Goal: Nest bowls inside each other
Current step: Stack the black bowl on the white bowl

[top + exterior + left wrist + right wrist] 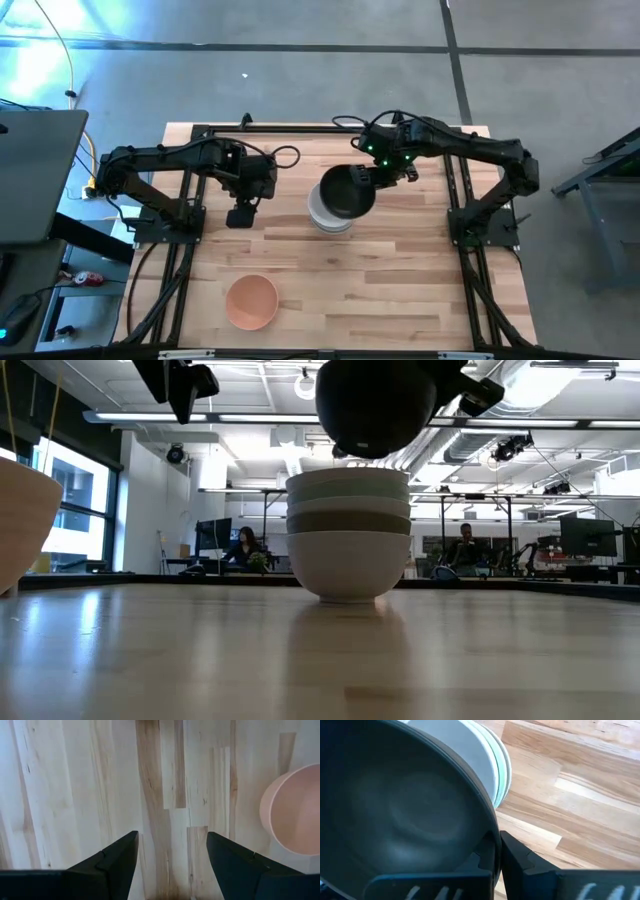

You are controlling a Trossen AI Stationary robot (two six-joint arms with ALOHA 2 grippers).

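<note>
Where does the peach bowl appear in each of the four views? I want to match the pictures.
High view: peach bowl, near the table's front edge, left of centre.
Low view: only its pale side shows at the left edge.
Left wrist view: at the right edge, beyond the open left gripper.
Right wrist view: not in it.
Shared landmark: the stack of bowls, middle of the low view.

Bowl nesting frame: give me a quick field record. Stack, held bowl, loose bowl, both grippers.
stack: nested bowls mid-table, white bowl at the bottom, mint green rim near the top
held bowl: black bowl in the air just above the stack, not yet seated
right gripper: shut on the black bowl's rim
loose bowl: peach bowl upright, alone near the table's front edge
left gripper: open, empty, above bare wood left of the stack
</note>
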